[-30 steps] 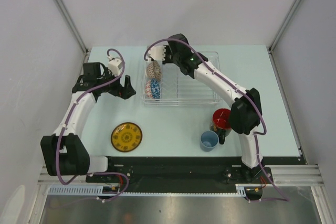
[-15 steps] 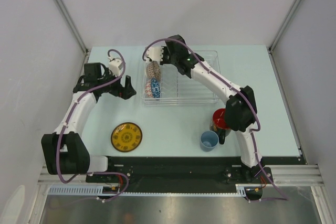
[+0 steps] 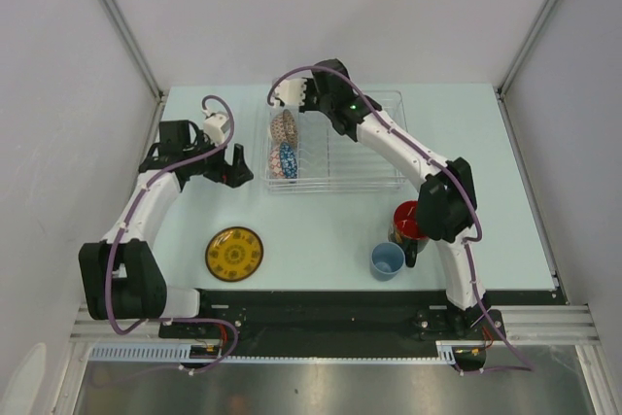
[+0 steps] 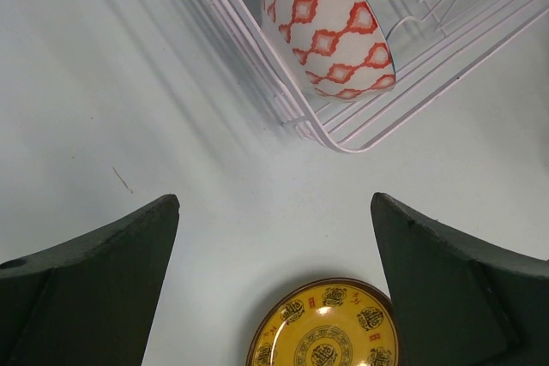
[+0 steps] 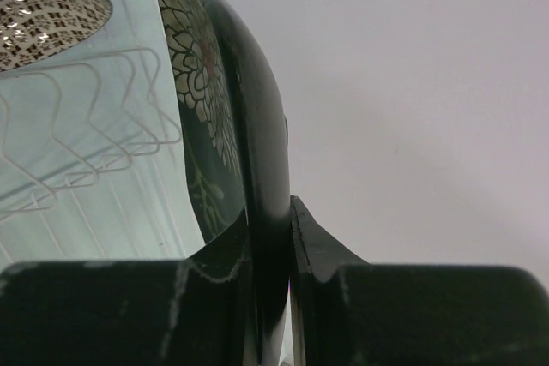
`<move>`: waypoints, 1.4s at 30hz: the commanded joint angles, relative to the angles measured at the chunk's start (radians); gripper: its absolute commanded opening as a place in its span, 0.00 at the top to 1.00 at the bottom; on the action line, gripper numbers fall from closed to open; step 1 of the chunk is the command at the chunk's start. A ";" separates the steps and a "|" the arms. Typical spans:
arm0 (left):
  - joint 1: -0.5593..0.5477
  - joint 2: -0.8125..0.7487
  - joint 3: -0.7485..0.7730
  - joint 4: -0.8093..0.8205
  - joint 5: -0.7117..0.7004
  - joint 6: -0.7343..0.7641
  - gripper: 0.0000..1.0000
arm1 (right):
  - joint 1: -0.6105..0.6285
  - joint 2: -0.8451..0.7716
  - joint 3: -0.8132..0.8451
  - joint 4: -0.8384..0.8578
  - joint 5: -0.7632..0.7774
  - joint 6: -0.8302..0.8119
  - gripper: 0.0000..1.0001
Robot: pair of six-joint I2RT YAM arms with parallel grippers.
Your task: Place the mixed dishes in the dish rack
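**A:** What sits lowest in the overhead view?

**B:** The yellow dark-rimmed saucer [image 3: 234, 253] lies flat at lower left on the table [image 3: 486, 143]. The small light-blue cup [image 3: 387, 260] is right of centre. The black mug with red inside [image 3: 410, 221] is just above the cup, partly behind the right arm.

**A:** And the left gripper [image 4: 274, 246]?

**B:** It is at middle left, beside the dish rack [image 3: 389, 182]. Its fingers [image 4: 94, 289] are spread wide with nothing between them, over bare table.

**A:** What's in the rack?

**B:** At its left end the blue mosaic bowl [image 3: 286, 162] stands on edge. The beige patterned bowl [image 3: 284, 128] stands above it.

**A:** Farther up?

**B:** The right gripper [image 5: 270, 212] is at the rack's upper left corner. It is clamped on the rim of the black square floral plate [image 5: 206, 109], which is held on edge beside the beige bowl. I cannot tell whether the plate touches the wires.
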 commanded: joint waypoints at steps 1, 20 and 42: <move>0.004 0.000 -0.015 0.042 0.032 -0.005 0.00 | -0.007 -0.073 0.077 0.224 0.038 -0.051 1.00; 0.004 0.002 -0.017 0.045 0.026 0.004 0.00 | -0.013 -0.009 0.017 0.249 -0.004 0.018 1.00; 0.004 -0.001 -0.014 0.048 0.030 0.005 0.00 | -0.028 0.062 -0.023 0.252 -0.045 0.026 1.00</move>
